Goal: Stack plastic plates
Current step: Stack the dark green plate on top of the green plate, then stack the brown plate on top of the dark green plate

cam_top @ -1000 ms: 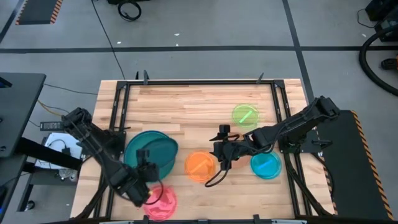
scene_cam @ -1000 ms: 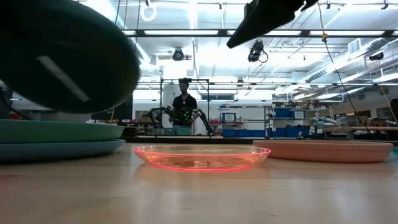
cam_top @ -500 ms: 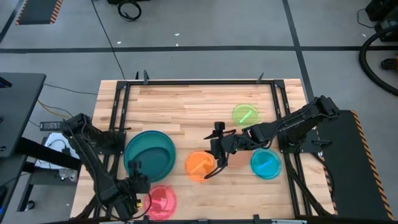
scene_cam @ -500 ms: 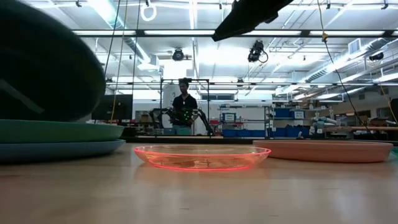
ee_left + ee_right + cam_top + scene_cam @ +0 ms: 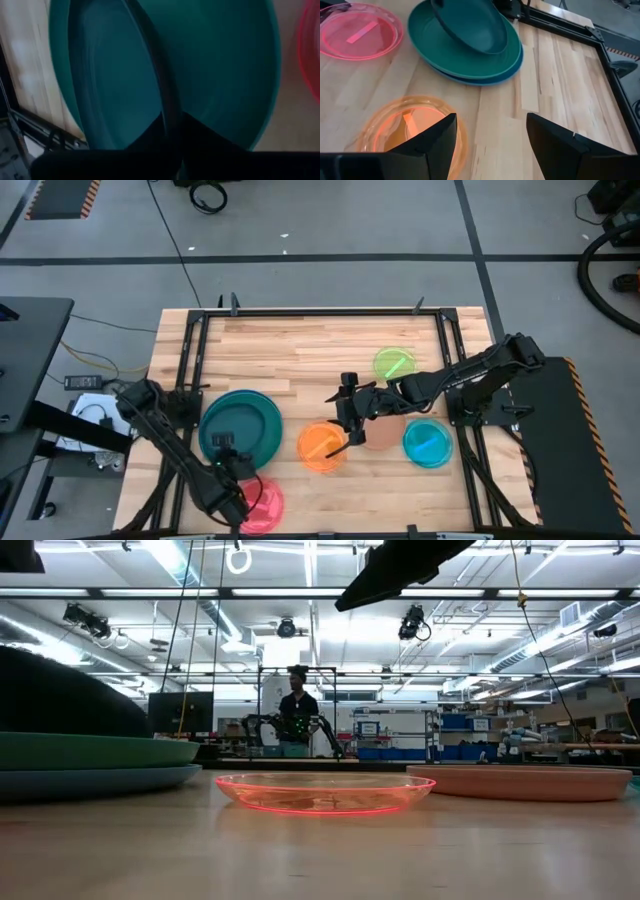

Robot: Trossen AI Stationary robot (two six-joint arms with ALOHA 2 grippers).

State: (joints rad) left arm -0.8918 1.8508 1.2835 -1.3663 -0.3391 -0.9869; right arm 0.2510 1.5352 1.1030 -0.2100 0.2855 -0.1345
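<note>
Holding a medium dark teal plate by its edge, the left gripper is sitting at the near-left of the table, with its fingers clamped on the rim. In the left wrist view that rim is running straight down between the two dark fingers, so the grip is pretty clear. The plate is smooth, opaque, round and shallow, and it's tilting over the big teal plate, which is lying flat on top of an equally big blue plate; only a thin blue crescent is peeking out underneath. I can't tell if the lower edge of the held plate is touching the teal one.

The right gripper is hovering mid-table just above the far edge of the orange plate, fingers partly open and gripping nothing. That orange one is small, translucent and kind of glowing, with a raised lip. Just beside it on the right is a matte tan-brown plate, partly under the right arm. Further right a see-through cyan plate is lying flat, and the green plate is sitting farther back. The pink plate is lying at the near edge, right beside the left gripper.

All of it is resting on a pale wood-plank table with a black metal frame.
</note>
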